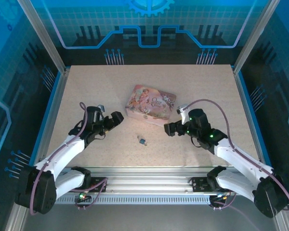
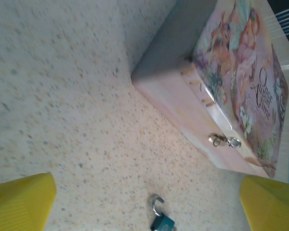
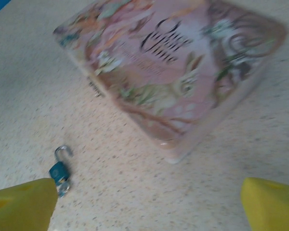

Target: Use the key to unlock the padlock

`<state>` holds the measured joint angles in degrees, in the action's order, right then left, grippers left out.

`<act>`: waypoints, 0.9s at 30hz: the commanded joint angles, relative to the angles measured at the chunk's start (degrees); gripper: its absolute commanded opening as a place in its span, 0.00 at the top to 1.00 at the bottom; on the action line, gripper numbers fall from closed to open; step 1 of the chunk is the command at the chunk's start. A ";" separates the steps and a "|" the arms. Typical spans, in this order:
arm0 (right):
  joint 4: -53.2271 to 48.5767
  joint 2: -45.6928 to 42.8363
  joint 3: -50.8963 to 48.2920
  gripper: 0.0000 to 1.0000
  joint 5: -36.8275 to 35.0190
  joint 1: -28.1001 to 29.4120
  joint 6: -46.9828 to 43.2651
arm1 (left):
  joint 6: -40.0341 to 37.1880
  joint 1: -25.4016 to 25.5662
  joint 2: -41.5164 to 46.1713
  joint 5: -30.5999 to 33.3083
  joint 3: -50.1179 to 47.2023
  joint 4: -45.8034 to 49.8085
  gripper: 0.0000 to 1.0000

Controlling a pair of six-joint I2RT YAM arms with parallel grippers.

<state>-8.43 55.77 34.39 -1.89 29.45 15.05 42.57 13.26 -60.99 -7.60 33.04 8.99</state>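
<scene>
**A:** Start on the left. What is the left gripper (image 1: 114, 119) doing?

**B:** Its jaws are spread wide with nothing between them. It hangs over the table (image 1: 86, 86) left of centre and points toward the middle.

**A:** And the padlock?

**B:** The padlock (image 1: 143, 141) lies flat on the table between the two grippers. It is on the near side of the pink tin box (image 1: 151, 102) and not touching it. Its shackle (image 3: 62, 151) is an open hook, with one end out of the body.

**A:** The key?

**B:** A small grey bit at the foot of the body may be the key (image 3: 63, 186), sitting in its hole. It is too small to be sure.

**A:** And the right side?

**B:** The right gripper (image 1: 169, 128) is just right of the lock, also spread wide and empty.

**A:** So which step is this?

**B:** I judge the unlocking done. The next move only calls for lifting both arms away without brushing the lock. If the key has to come out, that needs a fine pinch on a speck while the other arm steadies the body.
</scene>
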 commanded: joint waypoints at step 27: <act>46.50 29.29 -6.07 0.00 -33.93 -17.46 -13.21 | -40.31 -9.51 -22.29 29.61 -6.61 -48.74 0.01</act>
<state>23.03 84.36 31.64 -40.95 14.06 4.45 7.09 4.47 -82.13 23.59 27.46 -24.71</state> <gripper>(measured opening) 0.997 0.990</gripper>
